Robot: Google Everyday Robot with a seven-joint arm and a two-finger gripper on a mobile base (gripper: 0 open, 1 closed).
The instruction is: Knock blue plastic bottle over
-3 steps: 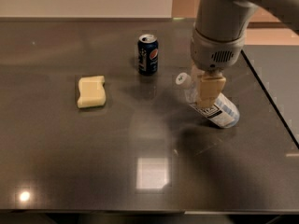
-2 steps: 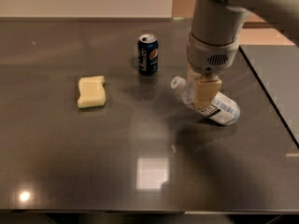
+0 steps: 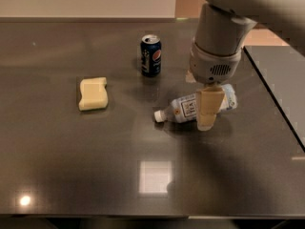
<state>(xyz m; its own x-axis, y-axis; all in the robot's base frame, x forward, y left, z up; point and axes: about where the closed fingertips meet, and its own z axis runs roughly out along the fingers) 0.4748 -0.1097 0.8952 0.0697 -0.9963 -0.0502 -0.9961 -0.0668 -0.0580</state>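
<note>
The blue plastic bottle (image 3: 188,108) lies on its side on the dark table (image 3: 71,151), its white cap pointing left and its label facing up. My gripper (image 3: 208,112) hangs from the arm's grey wrist (image 3: 215,61) right in front of the bottle's middle and covers part of it. The cream-coloured fingers (image 3: 208,109) point straight down and end well above the table beside the bottle.
A dark blue Pepsi can (image 3: 150,55) stands upright behind and left of the bottle. A yellow sponge (image 3: 93,93) lies at the left. The table's right edge (image 3: 274,99) runs diagonally close to the arm.
The bottle has tipped from a lean to lying flat, its cap swinging down to the left. My gripper has moved a little left and forward with it.
</note>
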